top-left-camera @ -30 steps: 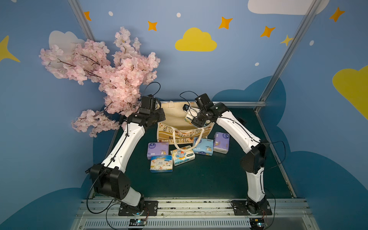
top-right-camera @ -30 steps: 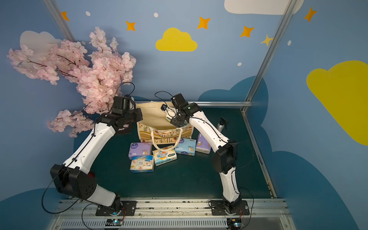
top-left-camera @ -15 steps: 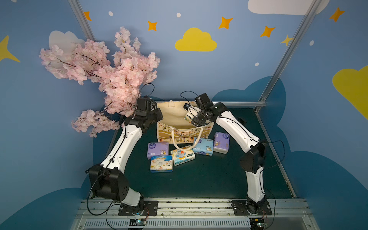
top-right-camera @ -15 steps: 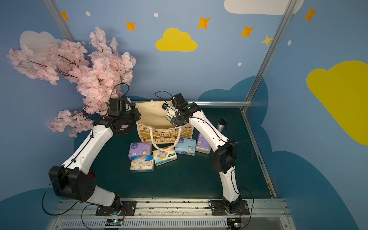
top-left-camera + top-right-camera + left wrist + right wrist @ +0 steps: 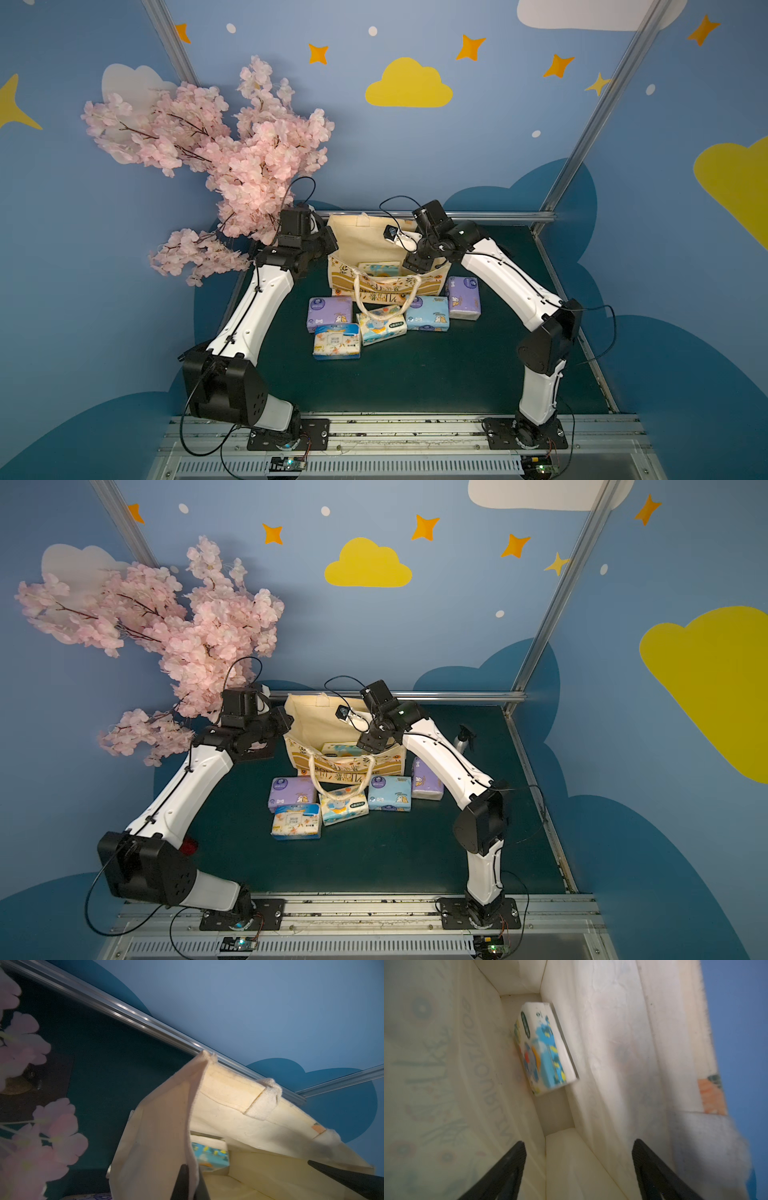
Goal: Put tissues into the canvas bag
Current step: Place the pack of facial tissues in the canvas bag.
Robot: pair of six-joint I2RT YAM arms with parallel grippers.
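**One pack in the bag, five on the table: come out clean and hold the mouth open**

The right gripper hangs over the mouth of the canvas bag, fingers spread and nothing between them. Below it a cartoon pack lies on the bag's floor and leans on one wall. It looks blurred, so I cannot tell if it has settled. The left gripper is clenched on the cloth of the bag's side edge and holds it up, which makes the mouth wide.

The other tissues lie on the table just in front of the bag: a purple pack, a floral pack, a light blue pack, a second purple pack, and a second cartoon pack under the rope handle.

To do this step well, I think the right arm should rise straight up before it turns, so the fingers do not hook the soft wall. The left grip should not loosen, otherwise the edge may fold inward. The light blue pack seems the easiest next choice, as it is free of the handle.
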